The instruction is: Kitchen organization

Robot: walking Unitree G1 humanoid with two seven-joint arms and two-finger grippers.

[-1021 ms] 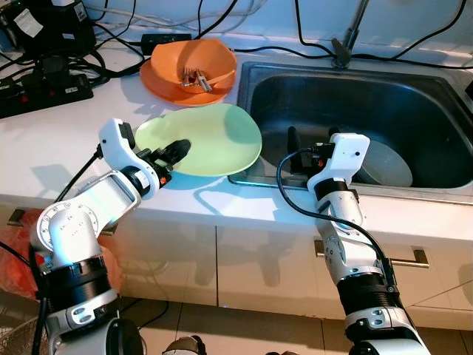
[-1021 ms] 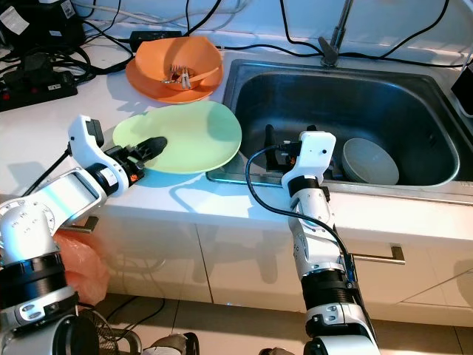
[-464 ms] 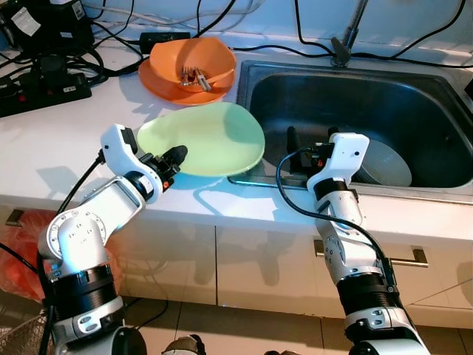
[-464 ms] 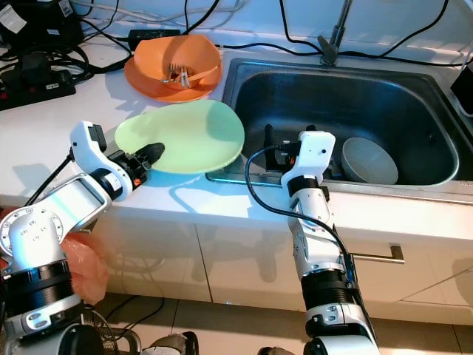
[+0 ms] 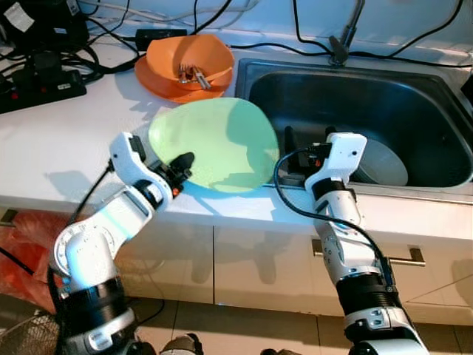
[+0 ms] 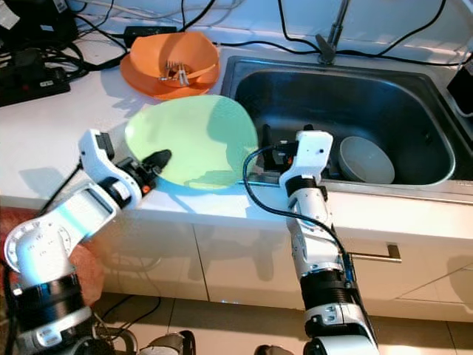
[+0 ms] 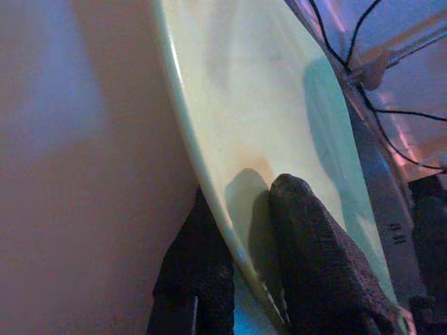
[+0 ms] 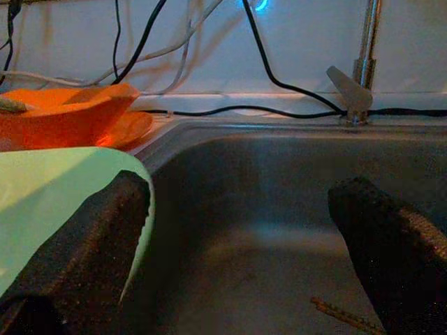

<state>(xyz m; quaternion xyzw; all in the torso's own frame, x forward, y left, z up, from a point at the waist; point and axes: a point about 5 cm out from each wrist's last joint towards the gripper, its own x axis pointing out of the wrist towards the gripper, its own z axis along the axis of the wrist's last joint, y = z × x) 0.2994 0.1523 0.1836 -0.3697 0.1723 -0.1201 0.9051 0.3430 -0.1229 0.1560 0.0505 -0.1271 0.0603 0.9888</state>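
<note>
The left gripper (image 5: 179, 164) is clamped on the near rim of the green plate (image 5: 214, 144); in the left wrist view one black finger (image 7: 321, 265) is seen pressed on the plate's upper face and the other under its edge. The plate is held tilted, its near-left edge low over the white counter (image 5: 66, 140), and its far-right edge is carried out over the front-left corner of the sink (image 5: 429, 181). A shadow of the plate is cast on the counter beneath it, near the counter's front edge.

The right gripper (image 8: 237, 230) is held with its fingers spread wide apart, nothing between them, just inside the sink's front wall near the left corner. The green plate's edge is seen just beside one of its fingers (image 8: 84, 237). A grey bowl (image 5: 384, 163) is seen lying in the sink basin, just past the right arm's wrist.

An orange bowl (image 5: 188, 63) is stood on an orange plate (image 5: 151, 80) near the back edge of the counter, beside the sink's back-left corner, and some cutlery (image 5: 194, 74) is held inside it. Black cables and power boxes (image 5: 41, 74) are spread over the back-left corner of the counter. A tap (image 5: 347, 37) is mounted at the sink's back edge.
</note>
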